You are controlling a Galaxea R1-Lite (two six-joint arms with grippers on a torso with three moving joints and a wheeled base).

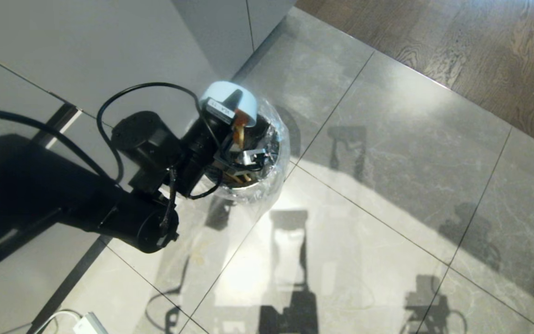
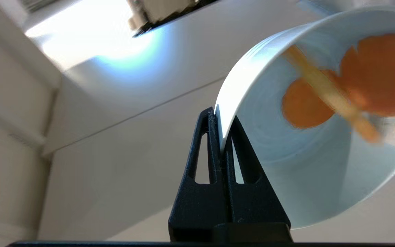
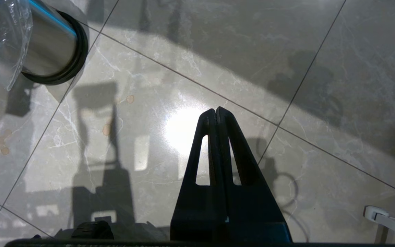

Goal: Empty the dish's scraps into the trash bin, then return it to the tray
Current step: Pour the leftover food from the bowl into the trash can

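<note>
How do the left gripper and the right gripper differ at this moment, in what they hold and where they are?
The left gripper is shut on the rim of the dish, which it holds tipped over the trash bin; the right gripper is shut on nothing. The left gripper is up at the bin's mouth; the right gripper hangs over bare floor tiles, apart from the bin. Both have the same black, triangular fingers, pressed together.

Floor: large glossy grey marbled tiles [image 1: 387,162] with thin dark joints, mirroring shapes and a bright patch of light.
Far right corner: brown wood-grain flooring [image 1: 480,41] meets the tiles.
Far left: pale flat cabinet fronts [image 1: 86,41] with narrow seams.
Near edge: white cable and plug [image 1: 86,324].
</note>
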